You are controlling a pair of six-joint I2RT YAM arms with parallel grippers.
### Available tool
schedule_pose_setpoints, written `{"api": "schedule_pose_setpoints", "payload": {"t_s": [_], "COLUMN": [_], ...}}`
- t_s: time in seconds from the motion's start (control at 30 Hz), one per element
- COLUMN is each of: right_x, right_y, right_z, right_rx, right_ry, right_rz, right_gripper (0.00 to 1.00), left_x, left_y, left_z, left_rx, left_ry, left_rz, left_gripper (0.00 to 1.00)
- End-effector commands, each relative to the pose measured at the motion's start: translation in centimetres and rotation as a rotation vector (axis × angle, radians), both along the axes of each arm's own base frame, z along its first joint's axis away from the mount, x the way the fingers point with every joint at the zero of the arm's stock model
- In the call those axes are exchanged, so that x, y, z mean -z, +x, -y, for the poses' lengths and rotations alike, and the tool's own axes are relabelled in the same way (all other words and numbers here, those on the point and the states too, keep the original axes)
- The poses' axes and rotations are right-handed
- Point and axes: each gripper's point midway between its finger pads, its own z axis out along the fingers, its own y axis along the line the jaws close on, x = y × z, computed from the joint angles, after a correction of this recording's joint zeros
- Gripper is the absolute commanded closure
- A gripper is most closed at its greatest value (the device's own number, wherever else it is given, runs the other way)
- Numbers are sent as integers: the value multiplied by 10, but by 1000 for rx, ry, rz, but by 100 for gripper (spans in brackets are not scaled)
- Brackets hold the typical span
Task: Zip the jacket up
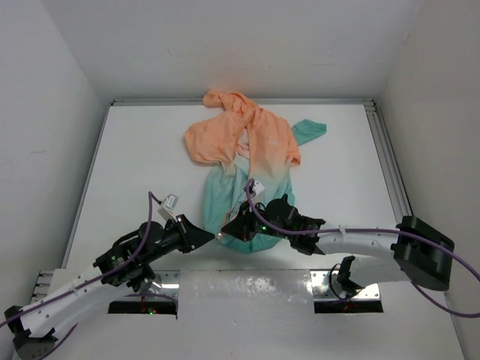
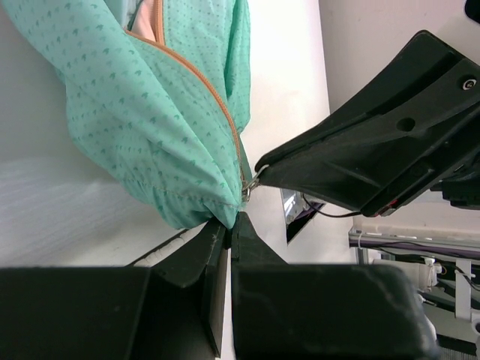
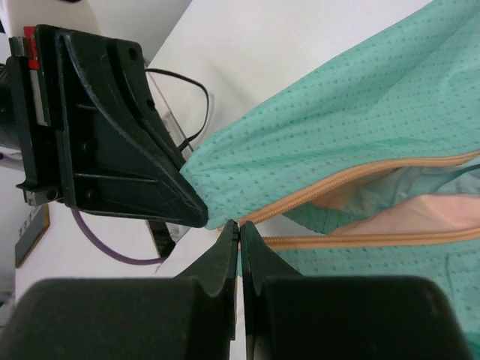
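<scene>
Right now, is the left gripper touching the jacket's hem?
Touching. The left wrist view shows the teal hem corner of the jacket pinched between the shut fingertips of the left gripper, with no gap visible.

Bright, even light, soft shadows, near-edge glare on the table (image 1: 247,289)

Count: one jacket (image 1: 247,161), one zipper (image 3: 352,180) on it with two orange rows lying apart, one teal cuff (image 1: 309,131) in sight. Two arms: left arm (image 1: 75,289), right arm (image 1: 367,241). Two grippers: left gripper (image 1: 215,238), right gripper (image 1: 226,230), two fingers (image 3: 217,262) each, four in all. Two purple cables (image 1: 150,219), one per arm. Two white tags (image 1: 169,201), one per arm. One table (image 1: 150,150).
</scene>
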Motion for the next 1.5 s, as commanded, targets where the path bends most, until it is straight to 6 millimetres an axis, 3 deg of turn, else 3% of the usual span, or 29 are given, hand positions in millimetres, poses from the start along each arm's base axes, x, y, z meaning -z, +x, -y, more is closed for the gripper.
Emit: {"api": "schedule_pose_setpoints", "payload": {"t_s": [0.0, 0.4, 0.6, 0.73, 0.77, 0.8, 0.87, 0.97, 1.0, 1.03, 1.13, 1.3, 1.47], "right_x": [-21, -24, -16, -13, -22, -14, -21, -32, -32, -31, -21, -22, -19], "right_y": [15, 74, 85, 57, 47, 36, 5, -15, -15, -14, -12, -9, -11], "right_z": [1, 25, 31, 16, 12, 14, 8, 7, 6, 7, 8, 4, -2], "right_rx": [74, 367, 413, 250, 207, 163, 9, -92, -99, -99, -107, -129, -154], "right_ry": [59, -66, -108, -62, -8, 3, 79, 135, 131, 118, 90, 115, 125], "right_rz": [80, 225, 234, 182, 174, 153, 123, 118, 121, 129, 115, 93, 67], "right_gripper": [100, 100, 100, 100, 100, 100, 100, 77, 70, 56, 46, 40, 41], "left_x": [-16, -7, 3, 1, -4, -4, 0, -3, -6, -7, -8, -13, -17], "left_y": [-1, -7, -8, -6, -8, -7, -6, -7, -7, -7, -10, -12, -14], "left_z": [4, -6, -6, -3, 1, 1, 1, 8, 10, 10, 13, 16, 15], "left_rx": [15, 12, 22, 24, 48, 47, 43, 65, 71, 74, 91, 106, 110], "left_ry": [-42, -6, 25, 16, 1, 10, 24, -12, -27, -32, -65, -92, -101], "left_rz": [33, 8, -5, 8, 8, 13, 10, 12, 21, 23, 24, 30, 38], "left_gripper": [100, 100, 100, 100, 100, 100, 100, 100, 100, 100, 100, 100, 100]}}
